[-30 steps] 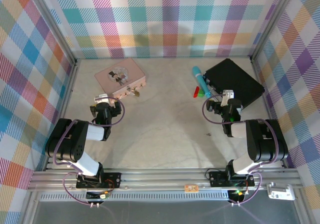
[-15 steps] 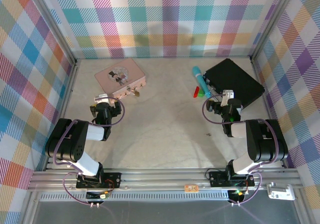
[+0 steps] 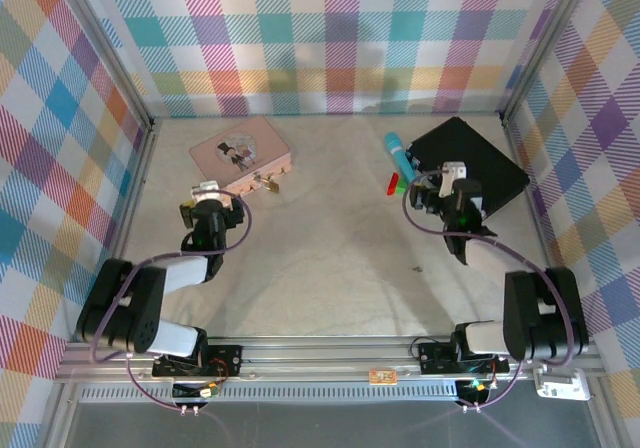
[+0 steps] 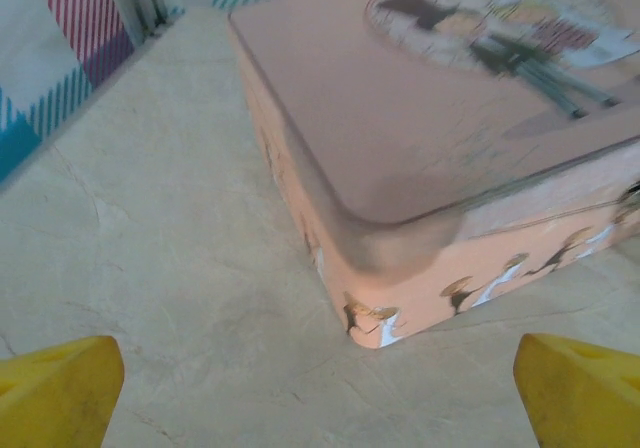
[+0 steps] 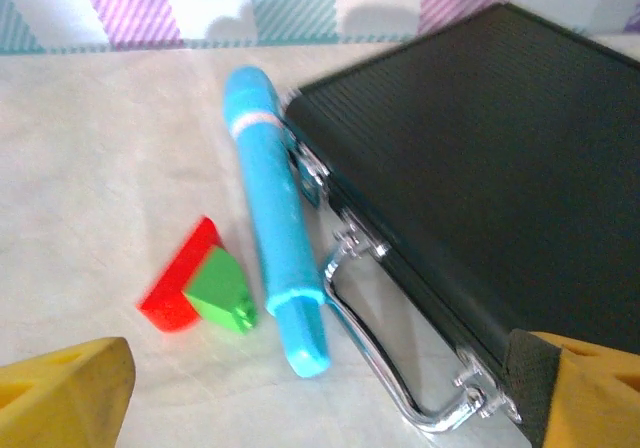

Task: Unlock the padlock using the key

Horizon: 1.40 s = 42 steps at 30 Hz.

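Task status: not begun, as I judge it; nothing grasped.
Padlock (image 3: 266, 181): against the near side of the pink tin (image 3: 240, 150); shackle too small to read.
Key: I cannot tell where.
My left pincer (image 4: 320, 388) and right pincer (image 5: 320, 398): both spread, empty.
Surface: pale beige table (image 3: 320, 258).
Surround: plaid walls (image 3: 330, 38).

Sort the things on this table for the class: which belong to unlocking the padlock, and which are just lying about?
For the job:
- padlock, small and brass, by the front edge of the pink tin

Lying about:
- pink tin
- black case
- teal cylinder, beside the case
- red piece
- green piece, touching the red one
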{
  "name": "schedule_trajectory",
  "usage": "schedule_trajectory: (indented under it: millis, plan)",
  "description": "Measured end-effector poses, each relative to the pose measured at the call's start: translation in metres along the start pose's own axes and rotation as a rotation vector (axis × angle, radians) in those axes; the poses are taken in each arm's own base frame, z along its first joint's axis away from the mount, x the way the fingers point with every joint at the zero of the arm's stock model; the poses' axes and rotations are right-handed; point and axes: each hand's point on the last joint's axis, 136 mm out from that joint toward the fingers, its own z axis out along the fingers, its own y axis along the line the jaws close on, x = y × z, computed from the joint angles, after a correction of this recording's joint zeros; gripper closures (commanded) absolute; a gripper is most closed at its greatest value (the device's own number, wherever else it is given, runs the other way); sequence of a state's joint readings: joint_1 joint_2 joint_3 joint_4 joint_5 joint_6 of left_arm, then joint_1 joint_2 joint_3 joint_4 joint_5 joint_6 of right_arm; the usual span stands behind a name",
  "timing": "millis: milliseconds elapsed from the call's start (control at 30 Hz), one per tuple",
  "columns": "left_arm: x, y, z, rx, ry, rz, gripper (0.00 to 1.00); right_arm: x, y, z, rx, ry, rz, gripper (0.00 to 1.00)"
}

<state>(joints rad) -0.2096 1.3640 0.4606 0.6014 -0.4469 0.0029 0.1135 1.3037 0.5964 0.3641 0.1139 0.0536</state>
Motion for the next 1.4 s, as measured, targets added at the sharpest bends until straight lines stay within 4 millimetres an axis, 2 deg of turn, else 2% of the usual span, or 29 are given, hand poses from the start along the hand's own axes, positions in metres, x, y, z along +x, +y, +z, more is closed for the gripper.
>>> schedule_trajectory:
  millis: [67, 133, 200, 233, 300, 400, 467, 567, 633, 767, 933, 1100, 1400]
  plan:
    - [-0.039, -0.006, -0.006, 0.011, -0.015, -0.059, 0.00, -0.021, 0.010, -0.011, -0.016, 0.017, 0.057, 0.12]
    - [-0.076, -0.011, -0.013, 0.031, -0.030, -0.140, 0.00, -0.031, 0.020, -0.021, -0.029, 0.063, 0.118, 0.16]
    - [-0.105, -0.020, -0.025, 0.081, -0.042, -0.232, 0.00, -0.025, 0.029, -0.030, -0.033, 0.150, 0.169, 0.21]
    - [-0.110, -0.024, -0.030, 0.099, -0.038, -0.262, 0.00, -0.018, 0.034, -0.033, -0.033, 0.200, 0.185, 0.24]
    - [-0.104, -0.040, -0.041, 0.153, -0.003, -0.312, 0.00, 0.008, 0.044, -0.043, -0.032, 0.326, 0.208, 0.31]
    - [-0.078, -0.077, -0.056, 0.239, 0.094, -0.333, 0.00, 0.056, 0.057, -0.065, -0.011, 0.532, 0.216, 0.39]
    - [-0.061, -0.100, -0.065, 0.280, 0.156, -0.344, 0.00, 0.080, 0.060, -0.079, 0.009, 0.631, 0.215, 0.42]
    - [-0.036, -0.126, -0.074, 0.317, 0.244, -0.364, 0.00, 0.109, 0.056, -0.095, 0.059, 0.737, 0.219, 0.51]
    - [-0.020, -0.138, -0.076, 0.319, 0.299, -0.365, 0.00, 0.125, 0.047, -0.104, 0.115, 0.789, 0.224, 0.53]
    - [-0.007, -0.167, -0.080, 0.338, 0.368, -0.350, 0.00, 0.140, 0.029, -0.114, 0.216, 0.832, 0.204, 0.60]
    - [-0.001, -0.197, -0.088, 0.413, 0.412, -0.353, 0.00, 0.159, 0.024, -0.111, 0.260, 0.882, 0.204, 0.65]
    - [0.007, -0.207, -0.088, 0.448, 0.447, -0.374, 0.00, 0.176, 0.024, -0.108, 0.275, 0.925, 0.214, 0.68]
    - [0.007, -0.210, -0.090, 0.463, 0.455, -0.381, 0.00, 0.192, 0.031, -0.106, 0.246, 0.953, 0.269, 0.69]
